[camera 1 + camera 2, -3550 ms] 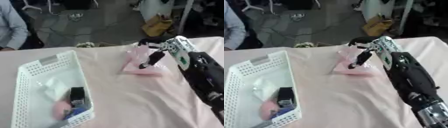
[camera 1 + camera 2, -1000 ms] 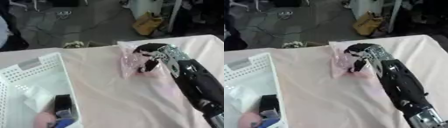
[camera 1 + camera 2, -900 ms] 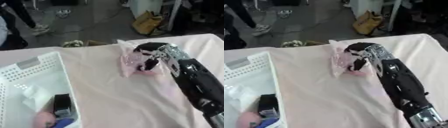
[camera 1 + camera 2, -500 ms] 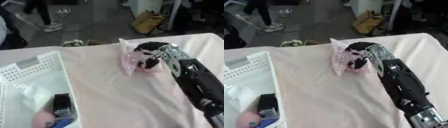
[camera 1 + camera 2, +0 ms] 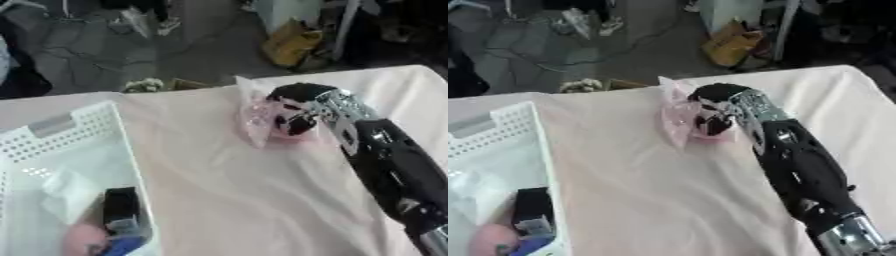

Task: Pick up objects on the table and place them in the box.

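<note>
Left eye view: the pink plastic packet point(image 5: 260, 116), flat on the desk point(image 5: 245, 200) seconds ago, now stands bunched up near the far edge, the right hand point(image 5: 297, 111) curled around it, so lifting can begin. This view shows the white basket point(image 5: 87, 131) more fully than the right eye view.

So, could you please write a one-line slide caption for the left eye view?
Right hand curled on a pink packet on the table, beside the white box.
</note>
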`<state>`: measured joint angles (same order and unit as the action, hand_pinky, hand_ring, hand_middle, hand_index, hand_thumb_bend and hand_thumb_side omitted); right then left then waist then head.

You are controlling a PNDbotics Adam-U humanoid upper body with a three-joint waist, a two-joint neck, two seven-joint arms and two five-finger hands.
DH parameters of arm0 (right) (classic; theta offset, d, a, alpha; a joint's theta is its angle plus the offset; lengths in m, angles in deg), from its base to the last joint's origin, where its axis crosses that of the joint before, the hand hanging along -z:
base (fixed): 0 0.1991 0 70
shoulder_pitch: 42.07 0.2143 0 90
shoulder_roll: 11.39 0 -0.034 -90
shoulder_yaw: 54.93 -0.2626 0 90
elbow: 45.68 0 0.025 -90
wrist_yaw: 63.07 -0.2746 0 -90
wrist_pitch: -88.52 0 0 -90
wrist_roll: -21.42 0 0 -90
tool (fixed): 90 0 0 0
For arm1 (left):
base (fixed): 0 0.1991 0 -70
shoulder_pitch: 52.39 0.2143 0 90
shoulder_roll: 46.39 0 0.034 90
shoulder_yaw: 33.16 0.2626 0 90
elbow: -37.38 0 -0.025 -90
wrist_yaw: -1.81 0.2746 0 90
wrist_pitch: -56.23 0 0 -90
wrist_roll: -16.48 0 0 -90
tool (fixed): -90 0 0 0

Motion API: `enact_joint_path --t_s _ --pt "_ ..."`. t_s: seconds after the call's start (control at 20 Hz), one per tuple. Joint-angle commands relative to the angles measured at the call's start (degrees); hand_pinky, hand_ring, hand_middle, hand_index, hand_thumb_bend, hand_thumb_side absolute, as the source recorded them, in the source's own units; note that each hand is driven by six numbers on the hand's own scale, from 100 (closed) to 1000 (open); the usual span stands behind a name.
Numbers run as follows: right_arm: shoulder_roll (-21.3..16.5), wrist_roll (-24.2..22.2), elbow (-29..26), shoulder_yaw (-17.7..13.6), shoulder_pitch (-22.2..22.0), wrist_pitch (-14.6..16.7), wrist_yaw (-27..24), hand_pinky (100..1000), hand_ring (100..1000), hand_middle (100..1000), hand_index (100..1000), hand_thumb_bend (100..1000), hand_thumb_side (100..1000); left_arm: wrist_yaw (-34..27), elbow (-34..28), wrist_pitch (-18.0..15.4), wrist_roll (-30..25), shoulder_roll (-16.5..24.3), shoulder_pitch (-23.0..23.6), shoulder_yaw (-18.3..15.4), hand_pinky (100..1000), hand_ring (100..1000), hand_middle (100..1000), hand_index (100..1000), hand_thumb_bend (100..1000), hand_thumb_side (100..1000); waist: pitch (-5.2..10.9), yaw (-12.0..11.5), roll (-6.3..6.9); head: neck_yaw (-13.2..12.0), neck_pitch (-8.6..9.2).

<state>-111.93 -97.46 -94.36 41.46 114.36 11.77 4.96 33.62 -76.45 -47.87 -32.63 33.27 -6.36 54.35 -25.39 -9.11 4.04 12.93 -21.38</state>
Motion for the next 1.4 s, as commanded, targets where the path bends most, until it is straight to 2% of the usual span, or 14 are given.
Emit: enact_joint_path --t_s 0.05,0.1,0.2,0.5,1.4 --pt "-1.6 -0.5 2.8 0.3 -1.6 -0.3 1.0 100 100 100 130 100 113 0.3 -0.8 0.0 0.3 1.4 -1.0 -0.7 858 922 775 828 100 761 0.1 0.1 -0.65 0.1 0.49" --pt "-1.6 -0.7 2.8 0.4 -1.6 0.0 0.9 100 100 100 100 100 100 0.4 -0.8 0.1 0.3 1.4 -1.0 -0.7 858 920 774 825 100 758 0.1 0.1 -0.69 0.1 0.5" --pt "-1.6 -1.1 2.7 0.5 -1.6 0.8 0.8 100 100 100 100 132 100 0.4 -0.8 0.1 0.3 1.4 -1.0 -0.7 858 919 774 824 100 759 0.12 0.1 -0.75 0.1 0.48" --pt "-1.4 -0.7 2.1 0.7 -1.7 2.1 1.1 100 100 100 100 125 100 0.6 -0.8 0.1 0.4 1.4 -1.1 -0.8 858 918 773 820 100 756 0.33 0.2 -0.92 0.1 0.2" --pt "-1.2 0.7 -0.4 1.0 -0.1 2.0 -7.9 100 100 100 100 134 100 0.8 -0.8 0.3 -0.1 1.6 -0.4 -0.7 861 917 773 817 100 757 2.07 1.0 -1.17 -0.3 -0.99"
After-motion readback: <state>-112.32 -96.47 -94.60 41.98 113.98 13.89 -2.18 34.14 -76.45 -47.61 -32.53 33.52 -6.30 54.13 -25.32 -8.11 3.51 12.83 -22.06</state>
